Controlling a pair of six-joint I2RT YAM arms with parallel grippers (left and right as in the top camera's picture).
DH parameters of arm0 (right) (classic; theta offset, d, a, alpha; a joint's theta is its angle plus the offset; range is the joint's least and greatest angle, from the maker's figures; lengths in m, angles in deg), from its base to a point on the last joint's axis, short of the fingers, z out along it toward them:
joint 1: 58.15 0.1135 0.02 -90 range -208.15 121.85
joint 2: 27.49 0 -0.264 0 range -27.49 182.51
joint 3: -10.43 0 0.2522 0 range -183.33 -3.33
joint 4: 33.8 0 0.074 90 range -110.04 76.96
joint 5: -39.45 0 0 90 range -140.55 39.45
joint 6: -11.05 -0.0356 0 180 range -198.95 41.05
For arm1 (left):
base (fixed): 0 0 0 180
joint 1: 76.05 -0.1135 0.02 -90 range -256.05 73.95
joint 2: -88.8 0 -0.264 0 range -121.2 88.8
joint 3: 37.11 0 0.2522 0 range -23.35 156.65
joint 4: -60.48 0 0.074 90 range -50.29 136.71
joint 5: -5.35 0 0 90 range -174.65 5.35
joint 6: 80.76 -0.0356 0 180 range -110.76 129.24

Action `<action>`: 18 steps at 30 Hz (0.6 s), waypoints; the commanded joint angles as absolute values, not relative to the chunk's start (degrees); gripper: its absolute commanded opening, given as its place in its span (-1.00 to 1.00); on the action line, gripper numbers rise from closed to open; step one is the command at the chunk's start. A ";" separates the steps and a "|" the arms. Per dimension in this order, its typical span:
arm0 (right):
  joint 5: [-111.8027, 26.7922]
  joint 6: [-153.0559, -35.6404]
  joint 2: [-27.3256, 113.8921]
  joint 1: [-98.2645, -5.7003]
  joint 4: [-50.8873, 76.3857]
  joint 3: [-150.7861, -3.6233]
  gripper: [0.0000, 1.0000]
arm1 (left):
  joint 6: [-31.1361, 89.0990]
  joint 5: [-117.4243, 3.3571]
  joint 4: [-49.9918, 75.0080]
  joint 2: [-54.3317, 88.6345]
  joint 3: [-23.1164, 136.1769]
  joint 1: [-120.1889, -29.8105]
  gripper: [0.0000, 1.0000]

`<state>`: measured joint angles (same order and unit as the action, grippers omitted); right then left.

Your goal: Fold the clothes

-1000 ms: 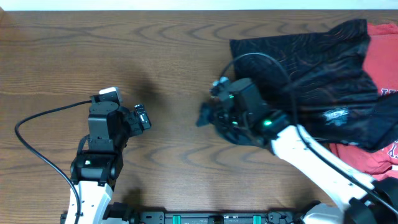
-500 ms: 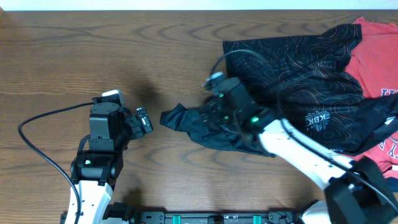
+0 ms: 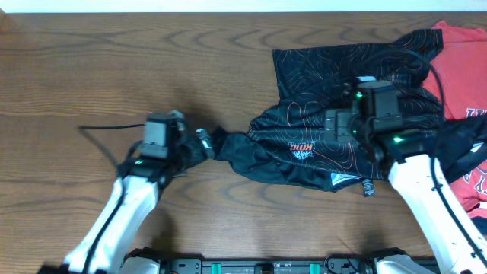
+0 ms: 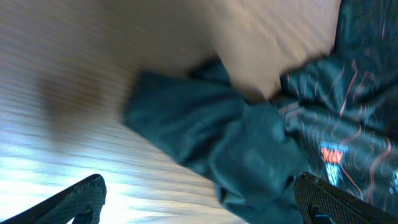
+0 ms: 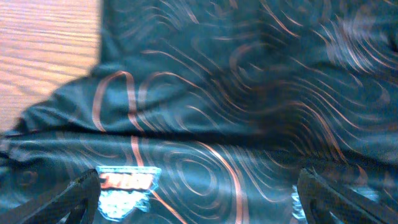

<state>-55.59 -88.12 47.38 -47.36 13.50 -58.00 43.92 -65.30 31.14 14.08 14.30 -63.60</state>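
Note:
The black shirt (image 3: 342, 84) with orange contour lines lies rumpled across the right half of the table, and a plain dark sleeve end (image 3: 224, 146) trails out to the left. My left gripper (image 3: 199, 143) stands open right at that sleeve end. In the left wrist view the dark cloth (image 4: 211, 137) bunches ahead of the left gripper (image 4: 202, 205) and reaches in near the right finger (image 4: 329, 199). My right gripper (image 3: 335, 125) hovers open over the shirt's middle. The patterned cloth (image 5: 236, 93) fills the right wrist view, and nothing is clamped in the right gripper (image 5: 199, 199).
A red T-shirt (image 3: 460, 65) lies at the far right edge, partly under the black shirt. A dark navy garment (image 3: 468, 137) crosses over it. Bare wooden table (image 3: 114, 68) stretches over the left half. The table's far edge (image 3: 228, 11) runs along the top.
The right gripper dragged the shirt leftward, opened and drew back right over it. The left arm swung right to the sleeve end.

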 commanded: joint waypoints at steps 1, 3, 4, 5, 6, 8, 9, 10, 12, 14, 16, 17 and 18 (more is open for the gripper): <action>-56.35 -88.34 46.53 -49.96 15.01 -58.20 0.99 | 50.65 -62.13 34.68 8.46 14.30 -59.43 0.96; -56.35 -88.34 46.55 -50.75 16.04 -58.20 0.98 | 53.54 -62.13 38.14 5.01 14.30 -56.89 0.96; -56.35 -88.32 46.55 -50.99 16.52 -58.18 0.98 | 54.94 -62.13 39.71 3.48 14.30 -55.75 0.96; -56.37 -88.32 46.55 -51.14 16.87 -58.18 0.99 | 56.58 -62.13 41.26 1.86 14.30 -54.49 0.96; -56.40 -88.29 46.55 -51.18 17.07 -58.18 0.99 | 57.95 -62.13 42.64 0.38 14.30 -53.33 0.96; -56.37 -88.32 46.55 -51.18 17.11 -58.18 0.99 | 59.35 -62.15 44.91 -2.03 14.30 -51.38 0.97; -56.37 -88.32 46.53 -51.18 17.11 -58.18 0.99 | 59.33 -62.17 46.40 -3.12 14.30 -50.53 0.97; -56.37 -88.32 46.53 -51.18 17.09 -58.18 0.99 | 59.31 -62.19 47.56 -3.95 14.30 -49.92 0.89; -56.37 -88.32 46.53 -51.18 17.09 -58.18 0.99 | 59.29 -62.98 49.61 -5.26 14.30 -49.44 0.47; -56.37 -88.32 46.53 -51.18 17.09 -58.18 0.98 | 59.26 -65.84 50.33 -5.50 14.30 -49.83 -0.32; -56.37 -88.32 46.55 -51.18 17.15 -58.18 0.97 | 59.22 -69.51 50.55 -5.00 14.30 -51.32 -0.88; -56.37 -88.32 46.53 -51.18 17.28 -58.18 0.96 | 58.65 -70.76 50.92 -4.59 14.32 -52.37 -0.88; -56.37 -88.32 46.53 -51.18 17.42 -58.18 0.96 | 57.21 -71.92 51.58 -4.13 14.39 -53.85 -0.88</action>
<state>-55.76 -88.12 47.25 -50.75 17.13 -58.00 58.35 -65.99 50.53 -4.96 14.50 -50.97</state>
